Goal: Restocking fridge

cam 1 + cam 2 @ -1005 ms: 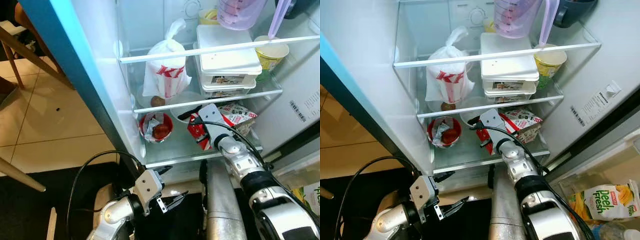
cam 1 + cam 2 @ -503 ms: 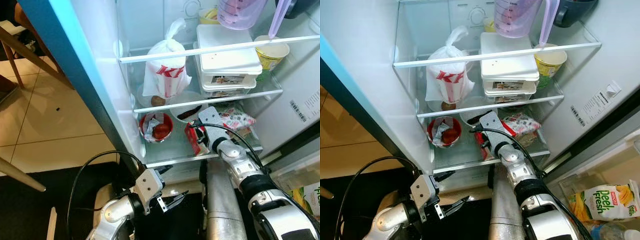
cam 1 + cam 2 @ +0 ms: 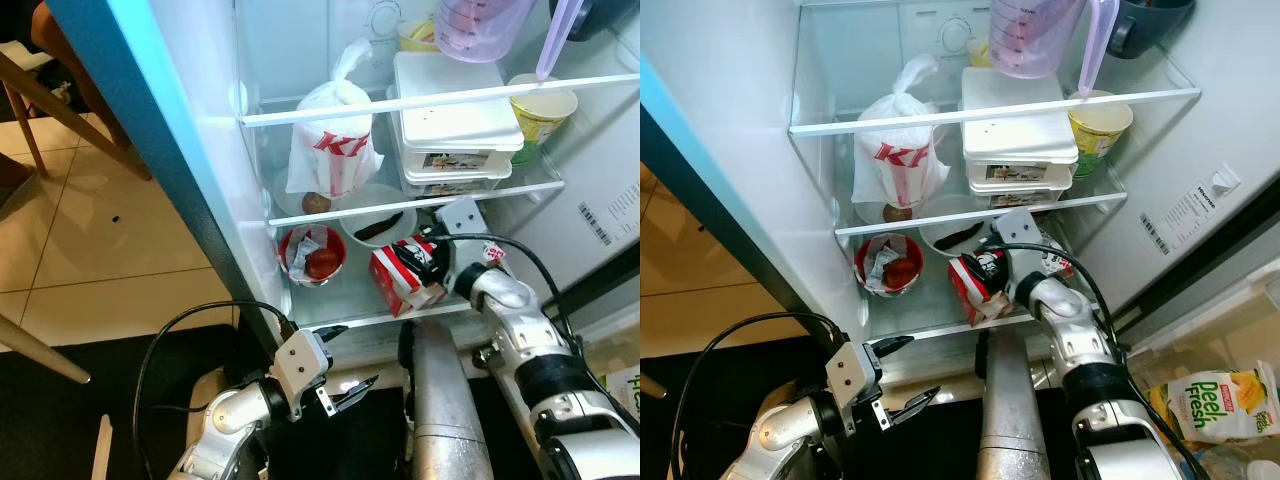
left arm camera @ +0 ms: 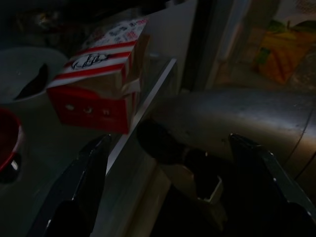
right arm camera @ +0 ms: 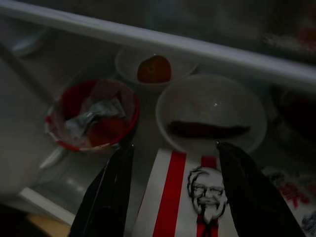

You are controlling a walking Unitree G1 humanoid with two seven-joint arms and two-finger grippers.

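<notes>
red-and-white box [image 3: 405,277] at the fridge shelf's [image 3: 330,312] front edge, right tool [image 3: 437,262] open over it

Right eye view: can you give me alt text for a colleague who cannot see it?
The right hand is open over a red-and-white box on the fridge's bottom shelf, beside a red bowl. Above sit a white bag and stacked containers.

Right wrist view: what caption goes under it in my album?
The right tool straddles a striped box, facing a red bowl and a white bowl under a shelf.
</notes>
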